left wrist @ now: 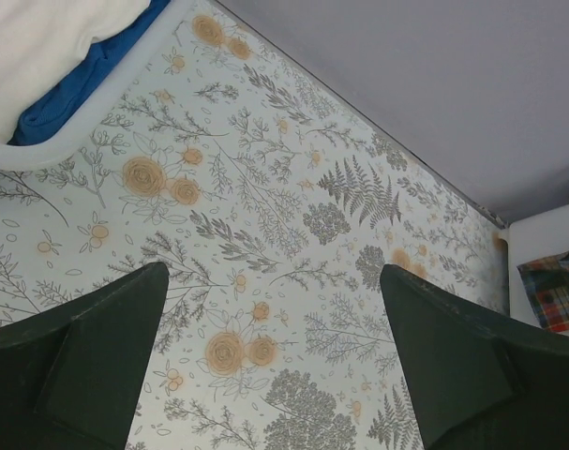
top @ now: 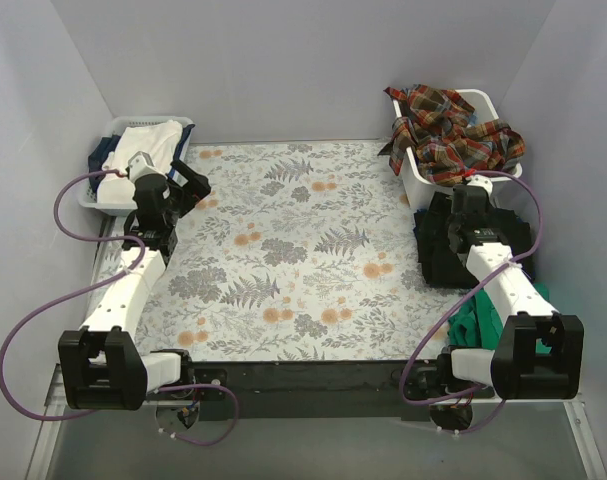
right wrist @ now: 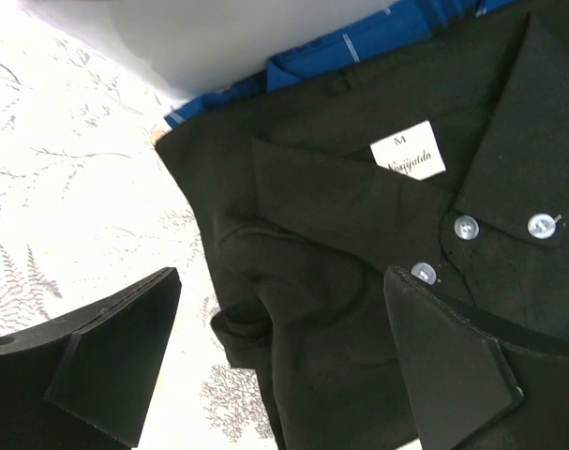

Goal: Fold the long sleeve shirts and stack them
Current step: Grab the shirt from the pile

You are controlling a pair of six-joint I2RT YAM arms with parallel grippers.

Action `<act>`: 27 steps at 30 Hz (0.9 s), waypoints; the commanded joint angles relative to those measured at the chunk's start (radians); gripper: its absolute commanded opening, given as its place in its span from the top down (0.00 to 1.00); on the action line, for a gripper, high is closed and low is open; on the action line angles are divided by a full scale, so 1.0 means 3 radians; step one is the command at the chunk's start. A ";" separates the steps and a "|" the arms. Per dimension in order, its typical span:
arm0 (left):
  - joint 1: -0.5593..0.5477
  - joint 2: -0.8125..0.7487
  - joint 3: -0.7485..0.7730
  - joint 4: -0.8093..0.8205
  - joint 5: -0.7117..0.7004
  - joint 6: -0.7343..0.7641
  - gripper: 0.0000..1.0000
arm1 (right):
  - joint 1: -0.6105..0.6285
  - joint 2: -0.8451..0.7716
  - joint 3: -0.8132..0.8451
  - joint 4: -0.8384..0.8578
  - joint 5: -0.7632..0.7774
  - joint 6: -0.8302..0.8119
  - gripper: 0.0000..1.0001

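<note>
The plaid flannel shirt (top: 453,130) lies crumpled in a white basket (top: 483,103) at the back right; a corner of it shows in the left wrist view (left wrist: 551,283). A stack of folded black shirts (top: 441,255) lies on the table's right side. In the right wrist view the top black shirt (right wrist: 359,244) shows its collar, a white size label and buttons. My right gripper (top: 470,197) (right wrist: 284,328) is open and empty just above this stack's left edge. My left gripper (top: 188,185) (left wrist: 275,309) is open and empty above the floral tablecloth (left wrist: 293,216).
A white basket (top: 95,190) (left wrist: 97,127) with white and blue clothes stands at the back left, beside my left gripper. A blue cloth (right wrist: 359,47) lies under the black stack's far end. A green cloth (top: 473,322) lies by the right arm. Grey walls enclose the table.
</note>
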 commanded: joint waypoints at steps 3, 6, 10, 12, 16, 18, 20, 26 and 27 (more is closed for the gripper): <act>-0.0007 -0.0209 0.0014 -0.0124 -0.0064 -0.0108 0.02 | -0.0005 -0.0225 0.0155 -0.0230 -0.0110 -0.0169 0.01; -0.0002 -0.0301 -0.0093 -0.0078 0.0038 0.0025 0.02 | -0.0005 -0.0215 0.0170 -0.0240 -0.0258 -0.0256 0.01; -0.0002 -0.0251 -0.0089 -0.0068 0.0299 0.0082 0.02 | 0.0000 -0.0205 0.0287 -0.0270 -0.0672 -0.0246 0.05; 0.0003 -0.0133 -0.0109 0.0044 0.0590 0.0041 0.02 | 0.0031 -0.0185 0.0364 -0.0275 -0.0693 -0.0261 0.06; 0.0038 0.0214 0.0074 0.0035 0.1233 -0.0062 0.02 | 0.0220 -0.0093 0.0701 -0.0342 -0.0454 -0.0455 0.07; 0.0039 0.0332 0.0151 0.0024 0.1388 -0.0011 0.02 | 0.0322 0.0029 0.1007 -0.0337 -0.0326 -0.0481 0.09; 0.0039 0.0409 0.0198 0.0019 0.1429 0.0020 0.02 | 0.0332 0.0137 0.1258 -0.0342 -0.0244 -0.0410 0.09; 0.0039 0.0374 0.0203 -0.0017 0.1435 0.0209 0.02 | 0.0333 0.0699 0.2270 -0.0454 0.0155 -0.0293 0.09; 0.0039 0.0358 0.0193 -0.0022 0.1430 0.0229 0.02 | 0.0338 0.0867 0.2368 -0.0485 0.0211 -0.0292 0.08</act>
